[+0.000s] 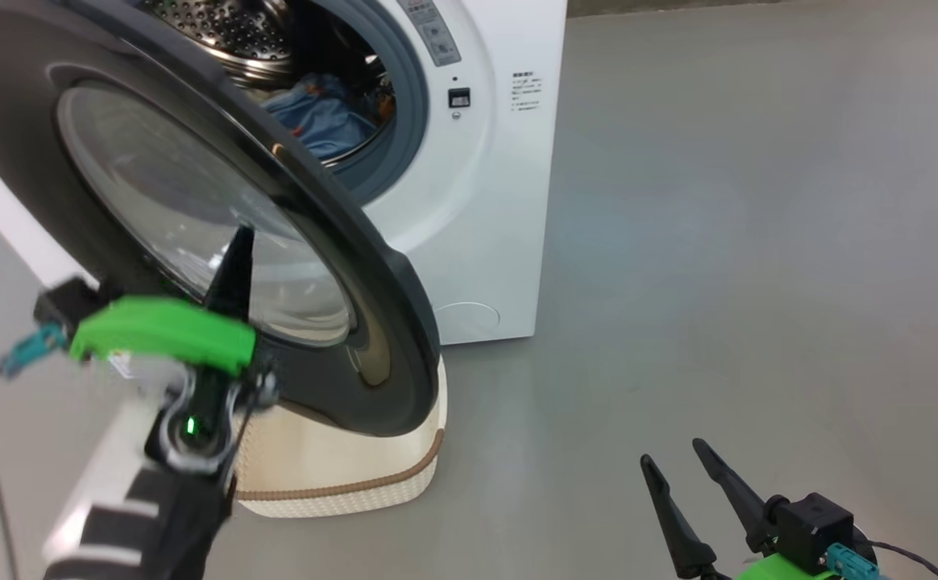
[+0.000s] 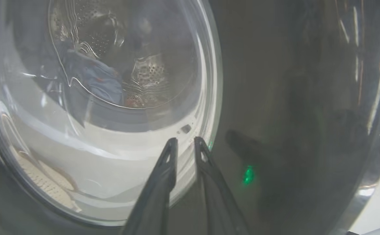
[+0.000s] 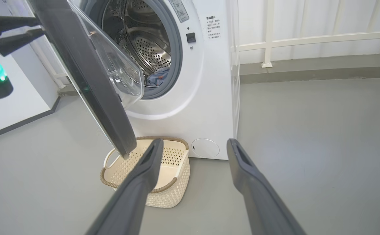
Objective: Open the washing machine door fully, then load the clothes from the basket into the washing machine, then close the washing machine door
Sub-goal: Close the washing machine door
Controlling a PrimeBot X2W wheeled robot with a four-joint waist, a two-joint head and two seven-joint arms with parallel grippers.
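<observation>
1. Closing is judged the step in hand; the clothes [image 1: 320,117] are seen in the drum [image 1: 219,32].
2. The half-shut washing machine door [image 1: 195,201] is faced by the narrowly parted, empty left gripper [image 2: 185,139]; the right gripper [image 3: 195,143] is spread wide.
3. A steady push is needed.

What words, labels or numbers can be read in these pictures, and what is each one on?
On the washing machine front, right of the drum opening, a printed block of small lines: too small to read.
At the opening's upper rim, a grey label strip: markings blurred, unreadable.
No text here can be quoted.
</observation>
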